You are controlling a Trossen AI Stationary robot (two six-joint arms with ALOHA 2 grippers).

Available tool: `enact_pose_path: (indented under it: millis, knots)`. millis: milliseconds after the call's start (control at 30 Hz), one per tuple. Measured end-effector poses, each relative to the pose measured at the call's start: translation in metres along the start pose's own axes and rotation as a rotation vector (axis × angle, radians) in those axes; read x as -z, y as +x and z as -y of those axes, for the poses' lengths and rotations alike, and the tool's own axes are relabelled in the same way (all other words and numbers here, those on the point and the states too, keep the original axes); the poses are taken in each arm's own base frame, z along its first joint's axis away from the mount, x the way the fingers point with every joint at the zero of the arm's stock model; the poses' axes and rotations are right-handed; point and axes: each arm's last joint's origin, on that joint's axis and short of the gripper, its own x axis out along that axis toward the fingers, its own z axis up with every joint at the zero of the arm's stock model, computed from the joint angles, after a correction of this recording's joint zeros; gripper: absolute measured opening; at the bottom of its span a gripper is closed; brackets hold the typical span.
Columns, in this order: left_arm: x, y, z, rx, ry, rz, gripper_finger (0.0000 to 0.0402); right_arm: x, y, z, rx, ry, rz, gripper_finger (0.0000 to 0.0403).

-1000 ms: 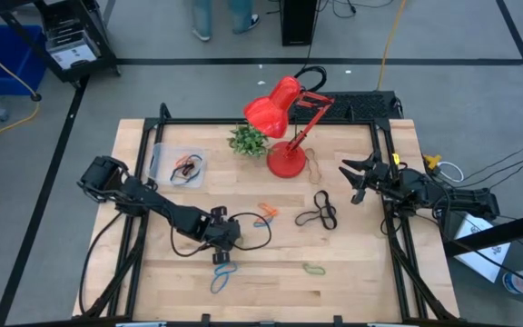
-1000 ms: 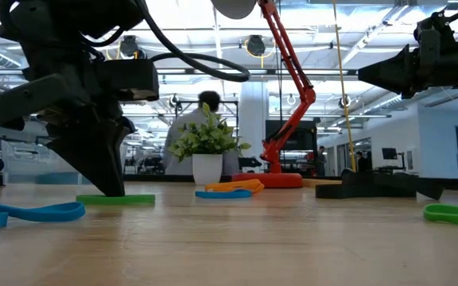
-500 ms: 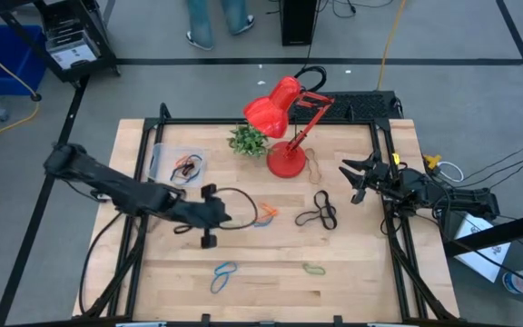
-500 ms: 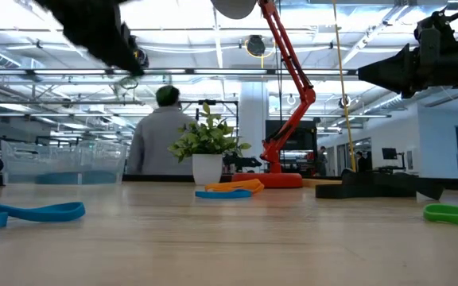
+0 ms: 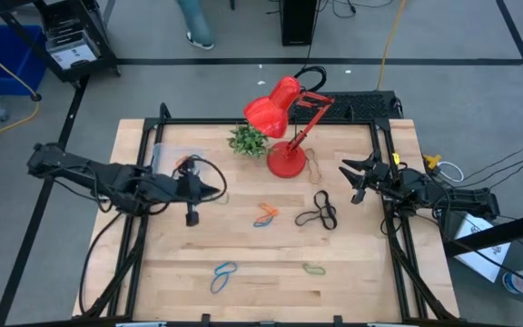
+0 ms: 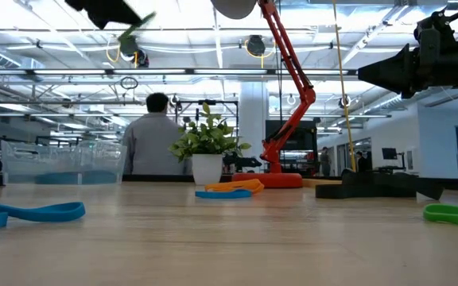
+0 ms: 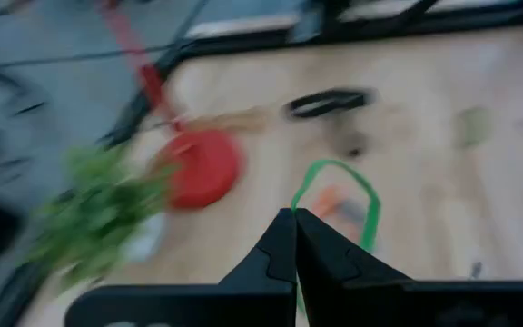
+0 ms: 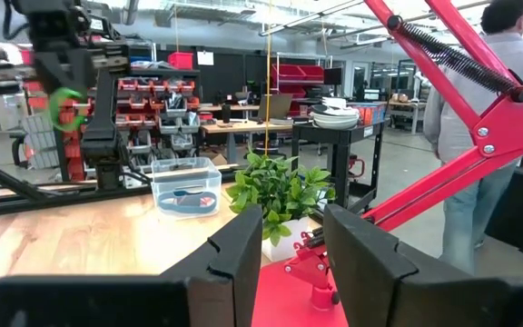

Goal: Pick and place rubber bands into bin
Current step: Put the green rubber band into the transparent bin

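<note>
Left gripper [image 7: 295,218] raised above the table, fingers pinched together on a green rubber band [image 7: 339,195], just beside the clear bin [image 5: 165,154], which holds several bands. Right gripper [image 5: 353,176] waits at the table's right edge, fingers apart, holding nothing. Blue rubber band [image 5: 222,275] lies near the front edge

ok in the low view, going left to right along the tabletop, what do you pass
blue rubber band → clear bin → potted plant → orange and blue bands → red lamp base → black rubber bands → green rubber band
</note>
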Motion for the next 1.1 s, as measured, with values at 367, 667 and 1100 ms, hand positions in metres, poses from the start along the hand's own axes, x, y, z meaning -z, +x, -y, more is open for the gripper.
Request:
enact_pose_path:
  millis: [367, 667, 1100]
  knots:
    - [0.031, 0.000, -0.043, -0.488, -0.281, -0.239, 0.0002, 0.000, 0.000, 0.000, 0.000, 0.000, 0.000, 0.0114]
    - [0.059, -0.001, -0.076, -0.710, -0.505, -0.508, 0.0002, 0.000, 0.000, 0.000, 0.000, -0.002, 0.000, 0.0114]
    - [0.079, 0.042, -0.090, -0.695, -0.565, -0.813, 0.0001, 0.000, 0.000, 0.000, 0.000, -0.008, 0.000, 0.0114]
